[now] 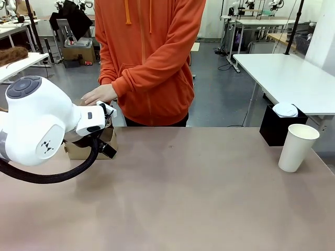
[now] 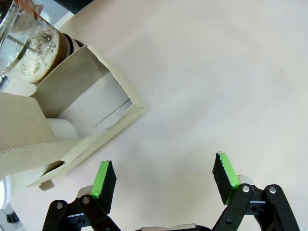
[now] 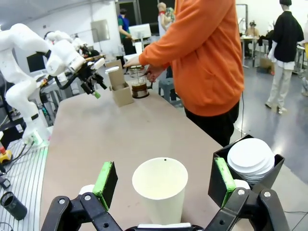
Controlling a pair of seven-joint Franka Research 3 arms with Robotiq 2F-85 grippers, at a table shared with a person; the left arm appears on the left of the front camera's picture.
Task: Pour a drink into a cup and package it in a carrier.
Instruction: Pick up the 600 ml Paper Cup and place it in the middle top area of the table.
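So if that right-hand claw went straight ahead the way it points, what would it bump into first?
Probably the white paper cup: it stands just ahead of the right gripper, between its open jaws.

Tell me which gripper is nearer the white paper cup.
Right. The right gripper is open just before the white paper cup, which stands between its pads in the wrist view. The left gripper is far across the table, open beside the carrier.

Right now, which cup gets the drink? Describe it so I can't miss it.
Go to the right end of the table, the robot's right, where a black box holds white lids. The cup stands upright just beside that box, nearer the robot: tall, tapered, plain white paper, open-topped with no lid.
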